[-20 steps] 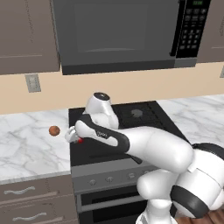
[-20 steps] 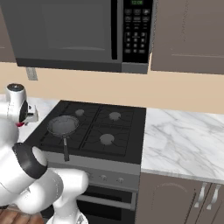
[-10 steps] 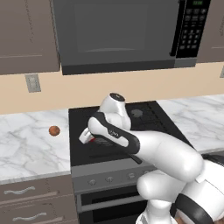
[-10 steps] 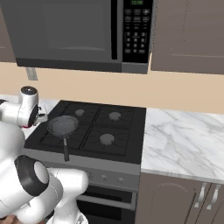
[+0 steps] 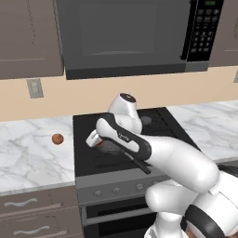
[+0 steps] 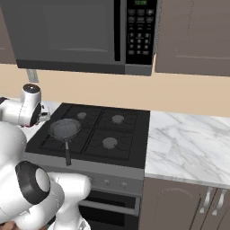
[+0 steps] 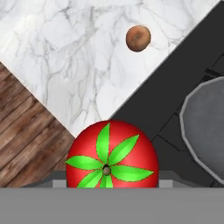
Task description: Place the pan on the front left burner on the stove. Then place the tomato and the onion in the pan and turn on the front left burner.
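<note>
So on the far left, the onion (image 5: 57, 139) is just sitting by itself on the marble desk (image 5: 28, 153), a bit left of the stove (image 5: 93, 162). In the hand view it's up top (image 7: 138, 38) on the same marble, well away from everything else. Moving right, the pincer (image 5: 96, 141) has the tomato (image 7: 112, 155) clamped between its tips, held up over the stove's left edge, near the pan's rim. The pan (image 6: 65, 128) is on the front left burner (image 6: 67, 130), handle pointing toward the front of the stove, and nothing's in it as far as I can see. The other burner caps are bare. Past the stove, more marble desk (image 6: 188, 143) runs off right, with a dark microwave (image 6: 90, 31) overhead and brown cabinets (image 6: 193, 36) beside it.
</note>
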